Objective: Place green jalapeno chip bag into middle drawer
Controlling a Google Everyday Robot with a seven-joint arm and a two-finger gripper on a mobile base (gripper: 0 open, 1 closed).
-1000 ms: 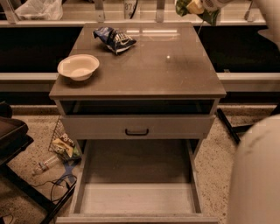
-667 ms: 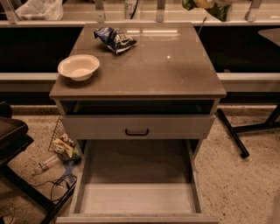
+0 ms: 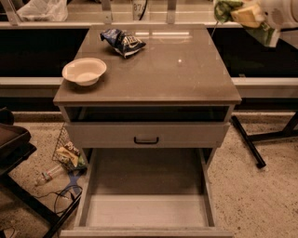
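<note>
The green jalapeno chip bag (image 3: 225,9) hangs in the air at the top right, past the cabinet's back right corner. My gripper (image 3: 253,14), a white body at the top right edge, is shut on the bag and partly covers it. The middle drawer (image 3: 146,210) is pulled out at the bottom of the view, its pale floor bare. It lies well below and in front of the gripper.
A grey drawer front with a black handle (image 3: 146,139) sits above the open drawer. On the cabinet top (image 3: 177,69) stand a white bowl (image 3: 84,70) and a dark blue chip bag (image 3: 123,42). Litter and cables (image 3: 65,158) lie on the floor at left. A black stand leg (image 3: 247,142) is at right.
The gripper with the green bag has moved right and slightly down at the top edge. The white arm part at the lower right has left the view.
</note>
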